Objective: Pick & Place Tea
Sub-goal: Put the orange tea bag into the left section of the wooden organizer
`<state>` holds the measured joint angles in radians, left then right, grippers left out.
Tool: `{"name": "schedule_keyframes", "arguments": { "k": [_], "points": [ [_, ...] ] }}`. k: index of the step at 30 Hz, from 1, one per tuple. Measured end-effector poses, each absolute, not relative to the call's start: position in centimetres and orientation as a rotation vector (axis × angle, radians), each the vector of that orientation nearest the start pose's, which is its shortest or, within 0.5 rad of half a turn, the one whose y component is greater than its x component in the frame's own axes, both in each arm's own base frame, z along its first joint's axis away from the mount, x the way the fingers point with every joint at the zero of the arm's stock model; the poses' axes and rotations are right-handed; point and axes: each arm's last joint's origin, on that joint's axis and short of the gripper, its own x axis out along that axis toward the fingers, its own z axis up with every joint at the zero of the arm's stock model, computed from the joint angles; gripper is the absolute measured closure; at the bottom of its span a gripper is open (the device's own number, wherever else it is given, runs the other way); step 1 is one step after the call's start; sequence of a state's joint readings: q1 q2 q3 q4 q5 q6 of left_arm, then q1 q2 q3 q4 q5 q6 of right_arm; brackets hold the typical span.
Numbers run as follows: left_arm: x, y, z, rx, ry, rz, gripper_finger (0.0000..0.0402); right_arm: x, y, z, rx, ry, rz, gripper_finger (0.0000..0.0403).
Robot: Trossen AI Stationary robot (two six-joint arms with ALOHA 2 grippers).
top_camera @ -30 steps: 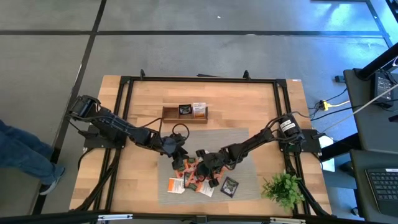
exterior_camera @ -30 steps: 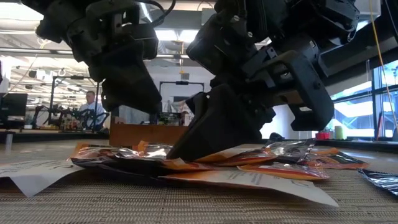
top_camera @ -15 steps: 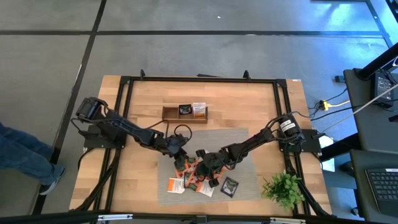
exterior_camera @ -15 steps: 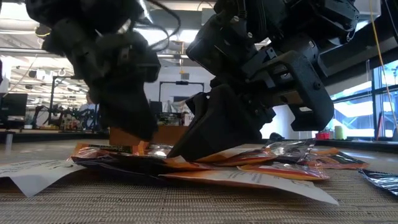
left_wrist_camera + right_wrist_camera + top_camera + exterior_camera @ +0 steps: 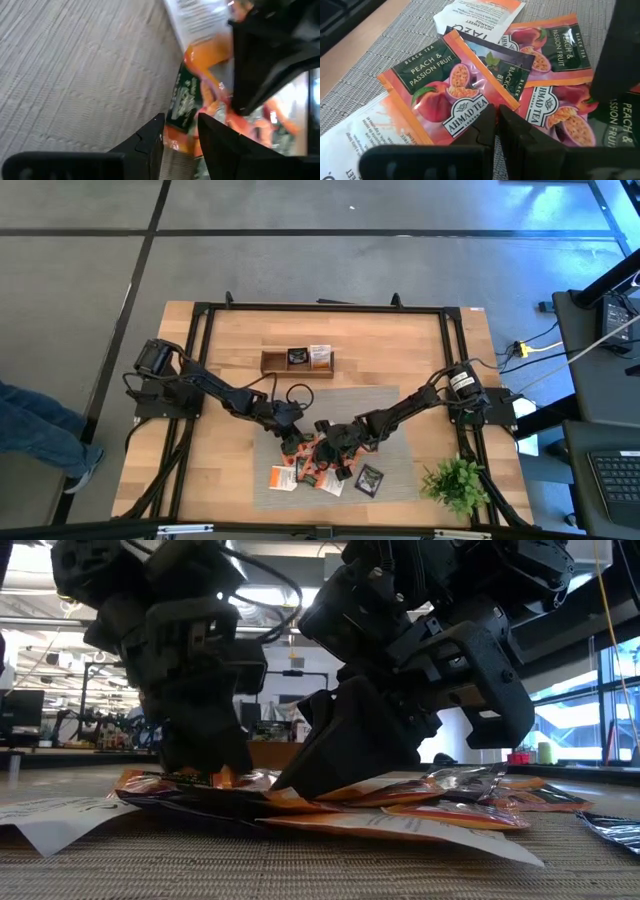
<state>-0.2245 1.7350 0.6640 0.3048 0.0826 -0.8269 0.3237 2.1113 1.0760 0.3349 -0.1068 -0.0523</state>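
High view: the tea (image 5: 320, 465) is seen as a loose heap of small sachets on the grey mat (image 5: 400, 405), low in the frame and just left of centre on the wooden bench (image 5: 230, 470). One dark sachet (image 5: 369, 478) is set slightly apart at the heap's right edge, and a white one (image 5: 282, 478) at its lower left. Two more sachets are lodged in the brown tray (image 5: 297, 360) above the mat — a dark one beside a white-and-orange one.

Both arms are brought in over the pile. The left claw (image 5: 292, 435) is placed at the heap's upper left edge; the right claw (image 5: 335, 452) is pressed down into its middle. A green plant (image 5: 458, 480) is seen at the lower right of the bench.

Low view: the left claw (image 5: 205, 755) is lowered onto the left end of the stack, the right claw (image 5: 330, 765) planted at its centre, tips down among the orange packets.

Left wrist view: the fingers (image 5: 150, 145) are held apart with a clear gap between them, an orange-and-green sachet (image 5: 185, 107) lying just beyond the tips — nothing gripped that can be made out.

Right wrist view: the right claw (image 5: 497, 122) is drawn almost completely together, its tips resting on the edge of a peach-and-passion-fruit sachet (image 5: 437, 95); whether that edge is actually pinched cannot be told.
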Motion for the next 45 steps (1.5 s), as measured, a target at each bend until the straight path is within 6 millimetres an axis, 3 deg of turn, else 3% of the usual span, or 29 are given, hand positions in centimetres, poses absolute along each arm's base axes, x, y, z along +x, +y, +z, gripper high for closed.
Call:
{"name": "schedule_keyframes", "arguments": {
  "k": [16, 23, 34, 40, 45],
  "points": [
    [29.6, -6.7, 11.2, -0.712, 0.829, 0.012, 0.0393, 38.4, 13.1, 8.7, -0.105, 0.697, 0.418, 0.0376],
    [29.8, -6.4, 11.8, -0.717, 0.808, -0.051, 0.0399, 38.5, 13.0, 8.7, -0.103, 0.697, 0.419, 0.0376],
    [29.1, -4.9, 15.3, -0.654, 0.745, -0.109, 0.0399, 38.5, 13.0, 9.3, -0.101, 0.664, 0.445, 0.0376],
    [27.3, -3.9, 18.3, -0.594, 0.718, -0.115, 0.0399, 38.4, 13.0, 10.3, -0.135, 0.652, 0.449, 0.0376],
    [25.1, -2.4, 21.1, -0.439, 0.670, -0.076, 0.0399, 38.4, 12.9, 10.4, -0.119, 0.655, 0.441, 0.0376]
  ]
}}
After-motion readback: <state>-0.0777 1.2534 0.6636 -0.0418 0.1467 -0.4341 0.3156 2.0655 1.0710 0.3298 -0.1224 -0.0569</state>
